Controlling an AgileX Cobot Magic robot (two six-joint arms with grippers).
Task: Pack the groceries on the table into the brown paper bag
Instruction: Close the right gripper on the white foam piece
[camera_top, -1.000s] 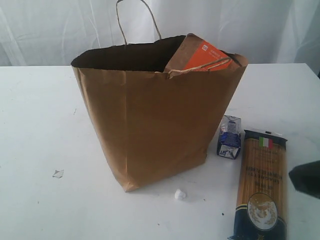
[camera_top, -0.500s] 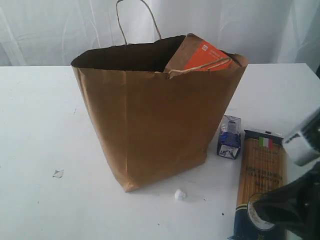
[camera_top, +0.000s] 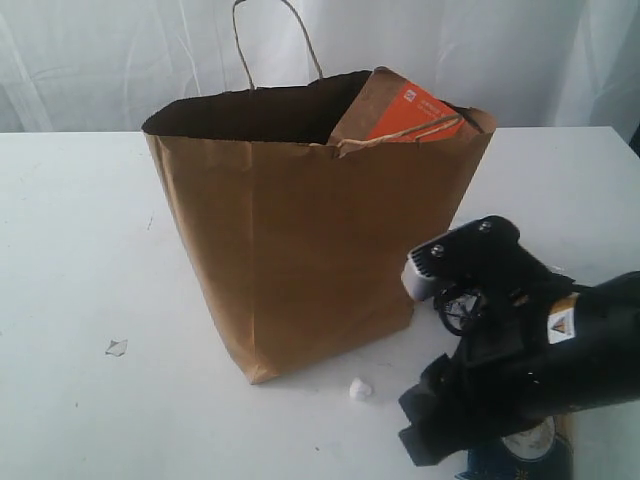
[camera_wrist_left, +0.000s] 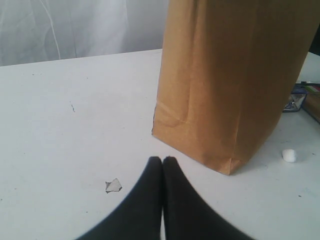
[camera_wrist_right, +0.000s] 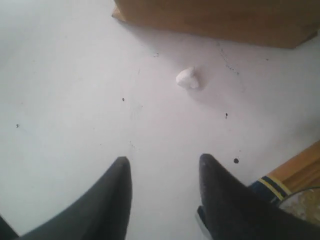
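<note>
The brown paper bag (camera_top: 300, 260) stands upright on the white table (camera_top: 80, 250). The brown pouch with orange label (camera_top: 408, 112) pokes out of the bag's top right corner. My right arm (camera_top: 530, 350) hangs low beside the bag and covers the carton and most of the spaghetti pack (camera_top: 520, 458) in the exterior view. My right gripper (camera_wrist_right: 165, 161) is open over bare table, nothing between its fingers, with the spaghetti pack's end (camera_wrist_right: 295, 175) just beside one finger. My left gripper (camera_wrist_left: 162, 160) is shut and empty, held well back from the bag. The small blue-white carton (camera_wrist_left: 295, 97) shows behind the bag.
A small white crumb (camera_top: 360, 389) (camera_wrist_right: 188, 78) lies on the table in front of the bag. A torn scrap of paper (camera_top: 117, 347) (camera_wrist_left: 113, 186) lies to the left. A white curtain (camera_top: 100, 60) hangs behind the table.
My right arm has swung in from the right edge, over the spaghetti pack and carton, toward the bag's base. Its jaws have come apart. The left gripper has stayed still.
</note>
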